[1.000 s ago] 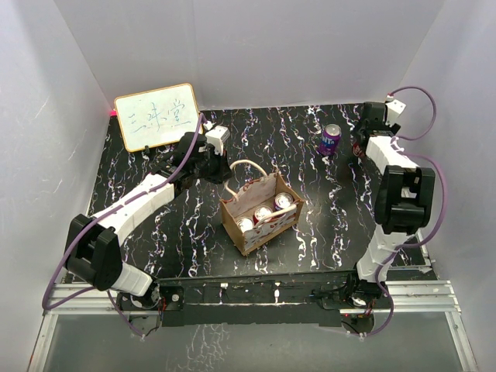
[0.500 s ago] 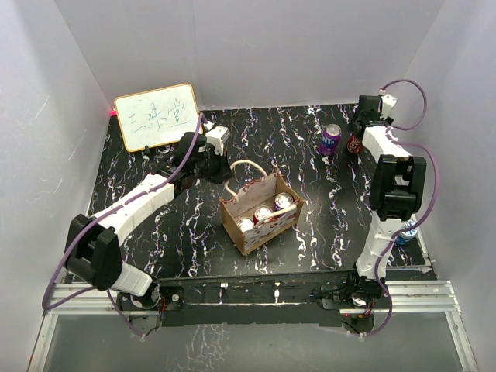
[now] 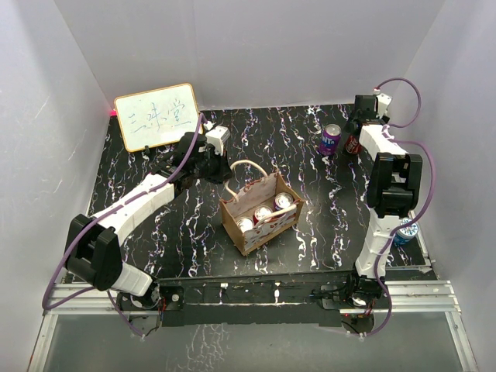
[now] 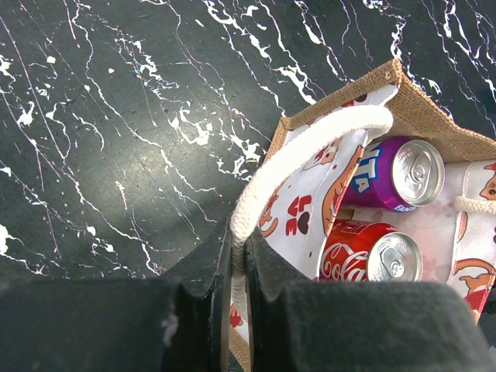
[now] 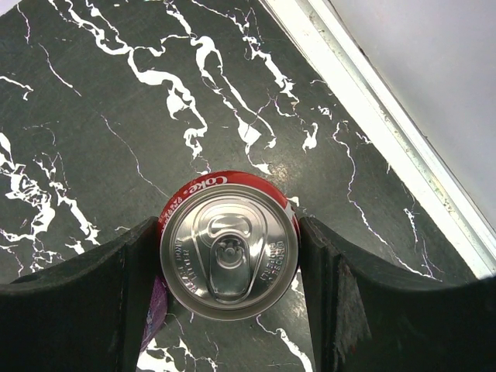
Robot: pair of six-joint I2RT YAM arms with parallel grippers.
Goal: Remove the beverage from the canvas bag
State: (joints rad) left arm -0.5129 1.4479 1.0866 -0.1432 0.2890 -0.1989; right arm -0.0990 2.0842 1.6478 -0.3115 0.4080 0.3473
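Note:
The canvas bag (image 3: 267,191) stands mid-table with three cans upright inside it. My left gripper (image 3: 224,170) is shut on the bag's white rope handle (image 4: 310,143), at the bag's far-left corner. The left wrist view shows its burlap rim (image 4: 422,108), a purple can (image 4: 395,174) and a red Coke can (image 4: 372,256) inside. My right gripper (image 3: 353,138) is at the back right, shut on another red Coke can (image 5: 229,256). That can stands upright on the table, just right of a purple can (image 3: 330,139).
A whiteboard (image 3: 157,116) with writing leans at the back left. A blue can (image 3: 403,232) stands by the right arm near the table's right edge. The white back wall is close behind the right gripper.
My right arm has shifted slightly left with the red Coke can, which is still beside the purple can. The blue can has come into view. The left arm has not moved.

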